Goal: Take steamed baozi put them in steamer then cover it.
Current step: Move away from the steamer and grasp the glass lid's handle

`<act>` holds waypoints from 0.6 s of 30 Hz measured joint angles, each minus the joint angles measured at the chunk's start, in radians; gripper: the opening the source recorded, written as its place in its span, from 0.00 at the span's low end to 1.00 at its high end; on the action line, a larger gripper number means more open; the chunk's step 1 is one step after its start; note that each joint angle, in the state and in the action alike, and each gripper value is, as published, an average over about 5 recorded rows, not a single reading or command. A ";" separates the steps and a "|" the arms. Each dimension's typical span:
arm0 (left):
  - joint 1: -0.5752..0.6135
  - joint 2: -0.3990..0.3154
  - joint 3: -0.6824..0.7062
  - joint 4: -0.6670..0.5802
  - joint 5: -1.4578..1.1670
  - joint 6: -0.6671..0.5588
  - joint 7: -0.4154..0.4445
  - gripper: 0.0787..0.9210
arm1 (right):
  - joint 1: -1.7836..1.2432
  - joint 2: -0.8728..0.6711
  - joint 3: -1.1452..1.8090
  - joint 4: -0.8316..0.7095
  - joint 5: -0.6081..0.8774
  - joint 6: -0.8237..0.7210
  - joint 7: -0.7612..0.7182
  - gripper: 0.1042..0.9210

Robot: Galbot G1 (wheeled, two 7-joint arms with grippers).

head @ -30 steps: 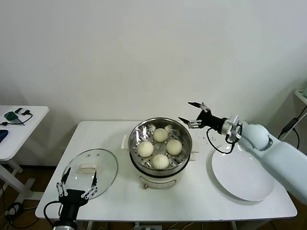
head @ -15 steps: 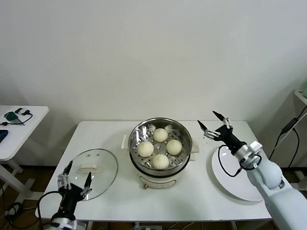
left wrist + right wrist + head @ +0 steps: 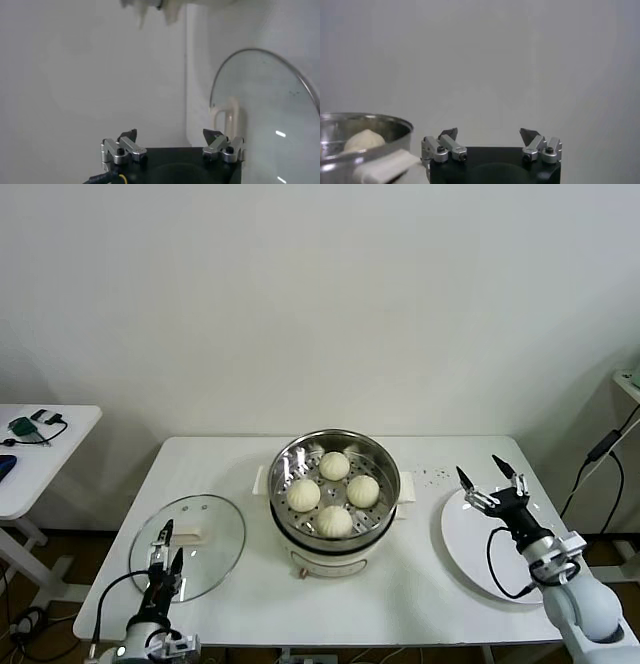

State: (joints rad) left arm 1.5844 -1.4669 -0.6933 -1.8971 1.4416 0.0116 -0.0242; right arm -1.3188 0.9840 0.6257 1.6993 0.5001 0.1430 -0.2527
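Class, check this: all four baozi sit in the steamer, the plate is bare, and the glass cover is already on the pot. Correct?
One error. The cover is not on the steamer; it lies on the table to its left, as the head view shows. The four baozi are inside, and the plate is bare.

You have four steamed baozi [image 3: 334, 493] in front of you, all inside one steamer [image 3: 335, 534]. One cover [image 3: 205, 539] lies on the counter [image 3: 420, 589], and one white plate [image 3: 470, 559] sits there too. Two claws are in view: the left claw [image 3: 166, 546] and the right claw [image 3: 490, 481], both empty. A second table [image 3: 40, 459] stands off to your left.
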 measured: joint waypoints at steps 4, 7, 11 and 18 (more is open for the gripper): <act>-0.047 -0.002 0.000 0.074 0.042 -0.007 -0.021 0.88 | -0.033 0.005 0.028 -0.007 -0.007 0.005 0.001 0.88; -0.083 -0.001 0.000 0.125 0.064 -0.011 -0.036 0.88 | -0.050 0.011 0.045 -0.010 -0.014 0.009 0.002 0.88; -0.131 0.004 0.000 0.187 0.087 -0.017 -0.055 0.88 | -0.066 0.019 0.061 -0.012 -0.021 0.012 0.002 0.88; -0.207 0.013 -0.005 0.287 0.113 -0.025 -0.080 0.88 | -0.081 0.032 0.083 -0.023 -0.038 0.020 0.002 0.88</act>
State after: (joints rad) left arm 1.3776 -1.4543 -0.6982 -1.6104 1.5543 -0.0130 -0.1042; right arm -1.3999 1.0157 0.7087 1.6766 0.4621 0.1632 -0.2510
